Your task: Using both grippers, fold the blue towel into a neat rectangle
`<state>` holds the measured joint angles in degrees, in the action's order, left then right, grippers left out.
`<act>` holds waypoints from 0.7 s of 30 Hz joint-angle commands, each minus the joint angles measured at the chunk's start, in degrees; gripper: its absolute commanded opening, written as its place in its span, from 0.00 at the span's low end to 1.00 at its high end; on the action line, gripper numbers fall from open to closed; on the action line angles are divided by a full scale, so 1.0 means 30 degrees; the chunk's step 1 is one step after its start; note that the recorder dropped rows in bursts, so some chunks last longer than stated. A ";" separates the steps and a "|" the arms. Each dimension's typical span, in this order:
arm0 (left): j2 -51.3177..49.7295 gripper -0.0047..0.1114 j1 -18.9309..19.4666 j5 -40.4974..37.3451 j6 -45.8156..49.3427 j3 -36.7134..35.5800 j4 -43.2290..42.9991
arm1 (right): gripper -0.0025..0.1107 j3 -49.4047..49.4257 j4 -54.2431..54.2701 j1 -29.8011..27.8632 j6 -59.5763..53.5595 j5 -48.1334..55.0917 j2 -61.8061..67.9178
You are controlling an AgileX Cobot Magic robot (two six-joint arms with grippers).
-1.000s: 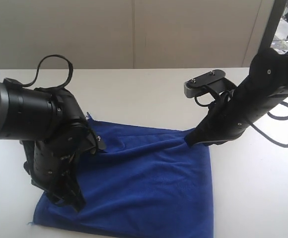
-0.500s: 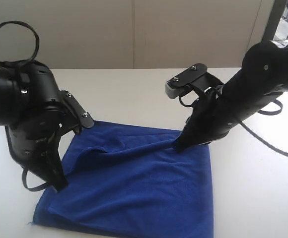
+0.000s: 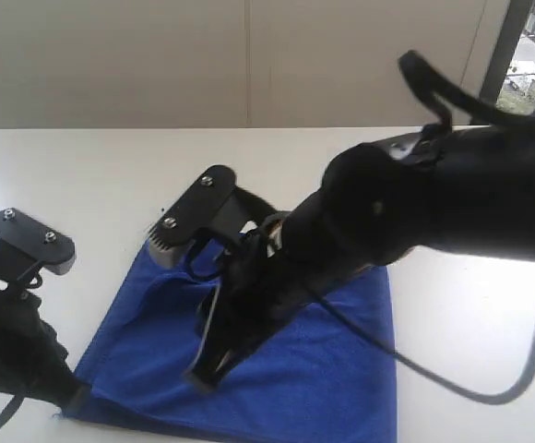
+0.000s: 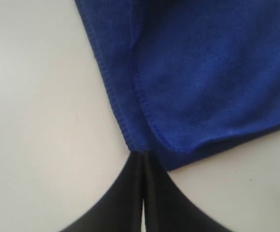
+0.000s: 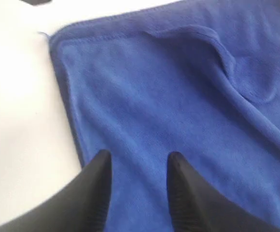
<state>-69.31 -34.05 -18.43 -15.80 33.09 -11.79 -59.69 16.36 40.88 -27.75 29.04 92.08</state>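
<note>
your deep royal-blue terry towel (image 3: 332,369) lies rumpled on the white tabletop (image 3: 111,175), at 6 o'clock in the exterior view. your left black two-finger gripper (image 4: 141,155) is clenched empty above the towel's 7 o'clock corner, with its fingertips pressed together over the hem. your right black gripper (image 5: 137,157) reaches across the middle, jaws released and parted over the cloth, a little toward 8 o'clock of the towel's centre.

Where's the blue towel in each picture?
Exterior view: the blue towel lies low in the middle, partly behind the right arm.
Left wrist view: it spreads beyond the shut left hand, which hovers empty above one corner.
Right wrist view: it fills most of the picture, under the open right hand.
Shared landmark: the white table beside its hem.
</note>
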 commanded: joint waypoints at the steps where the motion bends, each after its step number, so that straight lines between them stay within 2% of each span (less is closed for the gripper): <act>1: 0.0812 0.04 0.0093 0.0813 -0.0782 -0.1108 0.0181 | 0.36 -0.0866 0.0631 0.1541 -0.0184 -0.1021 0.1726; 5: 0.1302 0.04 0.0962 0.0773 -0.1128 -0.1113 -0.0508 | 0.36 -0.2035 0.0669 0.2424 -0.0114 -0.1312 0.3620; 9: 0.1950 0.04 0.3049 0.0731 -0.1090 -0.1113 -0.0761 | 0.36 -0.3401 0.0669 0.2911 -0.0114 -0.1495 0.5099; 12: 0.2463 0.04 0.4072 0.0809 -0.1054 -0.1113 -0.0761 | 0.36 -0.4335 0.0776 0.3168 -0.0114 -0.1618 0.5950; 21: 0.3337 0.04 0.5735 0.0699 -0.0736 -0.1113 -0.0790 | 0.36 -0.6490 0.0896 0.3699 -0.0114 -0.1239 0.8364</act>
<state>-60.33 -18.02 -15.96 -17.92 30.00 -14.48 -77.82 19.14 51.58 -27.75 24.60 115.33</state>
